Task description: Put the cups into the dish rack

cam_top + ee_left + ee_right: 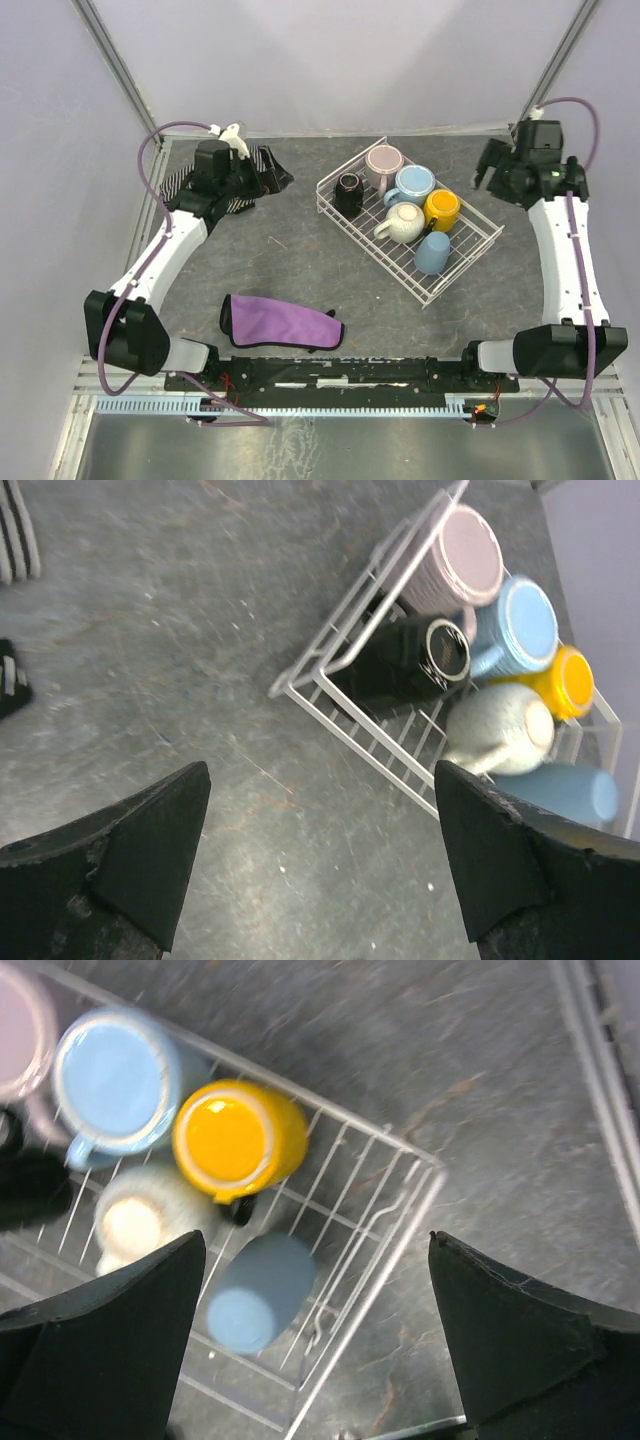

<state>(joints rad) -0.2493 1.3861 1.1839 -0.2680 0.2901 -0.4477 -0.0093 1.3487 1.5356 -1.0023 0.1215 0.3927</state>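
the left gripper (pixel 320 780) and right gripper (pixel 316 1245) both hang released, blunt black fingers (pixel 150 850) spread wide. beyond them six smooth rounded ceramic cups (pixel 441 208) sit inside the white wire-grid dish rack (pixel 472 238) on the scuffed grey bench (pixel 300 270).

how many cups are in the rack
6, all in the white wire dish rack: black ceramic cup left, pale pink cup farthest, light blue cup beside it, yellow cup right, cream-white cup centre, dusty-blue cup nearest.
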